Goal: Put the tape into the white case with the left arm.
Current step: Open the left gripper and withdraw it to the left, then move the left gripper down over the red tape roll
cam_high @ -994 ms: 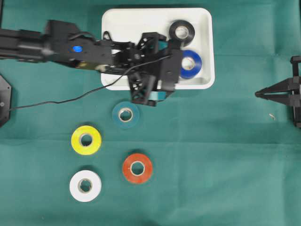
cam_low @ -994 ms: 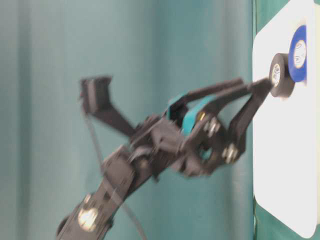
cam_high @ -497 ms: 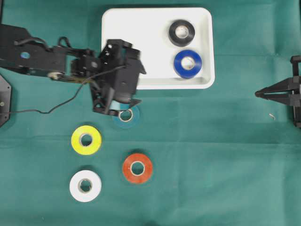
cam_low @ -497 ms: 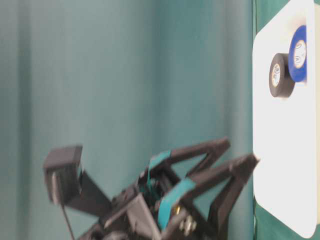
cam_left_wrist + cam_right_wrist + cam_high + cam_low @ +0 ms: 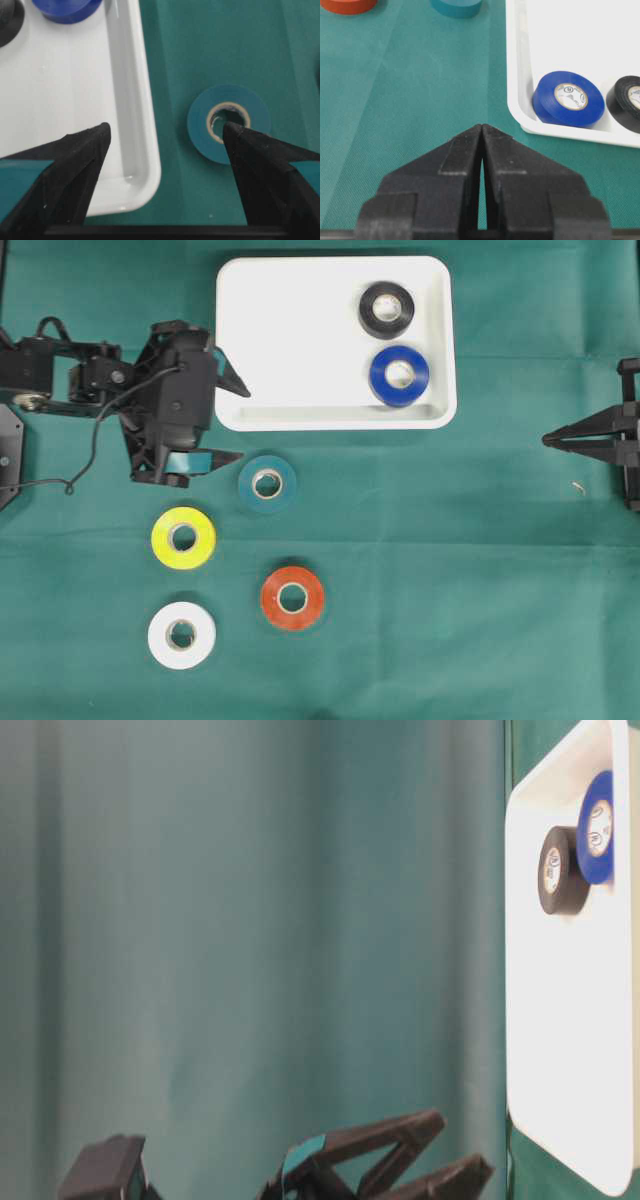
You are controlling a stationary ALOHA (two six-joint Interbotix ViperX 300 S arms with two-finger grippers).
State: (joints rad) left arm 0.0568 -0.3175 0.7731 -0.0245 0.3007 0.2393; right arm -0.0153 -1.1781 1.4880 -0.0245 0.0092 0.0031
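The left arm's fingers (image 5: pixel 238 425) stand wide apart, holding nothing; the teal tape (image 5: pixel 267 483) lies just beside them on the tabletop (image 5: pixel 450 590).

Not much besides the main stuff tbh. The counter is covered edge to edge by a dark green cloth (image 5: pixel 480 590), pretty flat, with a few faint creases that the right wrist view picks up. There's a tiny pale scrap (image 5: pixel 579 486) lying on it near the counter's right edge. Table-level view is mostly a teal backdrop (image 5: pixel 250 920) with soft folds.
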